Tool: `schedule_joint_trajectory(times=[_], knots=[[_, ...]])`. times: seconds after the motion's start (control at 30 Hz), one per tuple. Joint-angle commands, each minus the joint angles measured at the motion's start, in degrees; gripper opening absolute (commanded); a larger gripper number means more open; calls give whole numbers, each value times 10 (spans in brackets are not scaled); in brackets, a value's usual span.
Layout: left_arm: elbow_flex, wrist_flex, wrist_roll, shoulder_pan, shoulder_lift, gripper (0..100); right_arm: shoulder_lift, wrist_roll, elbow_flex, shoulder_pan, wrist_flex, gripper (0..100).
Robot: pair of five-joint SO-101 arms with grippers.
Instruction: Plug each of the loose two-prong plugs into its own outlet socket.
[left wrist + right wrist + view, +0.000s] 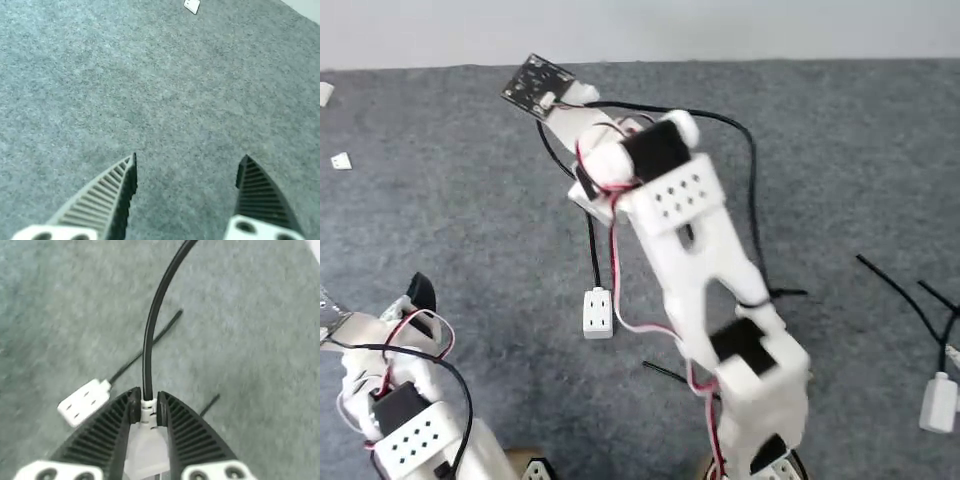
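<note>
Right wrist view is the one to go by imo. From where I'm standing, the right claw (147,407) is clamped on the white plug (146,412), pinching it right at the end where the black cord (151,335) comes out. The prongs are buried between the fingers (105,435), so I can't see which way they face. — benchside

Since the cord runs out past the claw's tips, I'd guess the prongs point back toward the wrist. If so, shoving it straight at a socket won't work and it'd want a turn or a regrip first. Where's the nearest socket? — twoprong

The outlet socket (83,402) is lying on the grey counter (260,340) just beside the claw tip, slots showing, with its own thin cord (125,366) trailing off. What looks like a second socket (939,402) sits well apart at the right edge in the high view. The left claw (185,170) hangs wide open over bare counter, holding nothing. — benchside

Then I'd have the open one pin that near socket so it doesn't skid. Line the prongs up square over one slot pair and press slow and straight. I'd also mind the black cord doesn't drag the socket sideways. — twoprong
</note>
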State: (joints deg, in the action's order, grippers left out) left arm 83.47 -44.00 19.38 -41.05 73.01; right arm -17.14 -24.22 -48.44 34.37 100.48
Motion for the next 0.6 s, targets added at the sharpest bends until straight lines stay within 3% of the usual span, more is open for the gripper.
schedule_joint_trajectory(times=[0.0,0.33,0.57], knots=[[-7,17,4,3,7,301,147,17,84,-7,25,8],[-6,17,4,4,7,301,335,36,347,-109,-2,9],[-6,17,4,4,7,301,373,54,611,-180,-208,9]])
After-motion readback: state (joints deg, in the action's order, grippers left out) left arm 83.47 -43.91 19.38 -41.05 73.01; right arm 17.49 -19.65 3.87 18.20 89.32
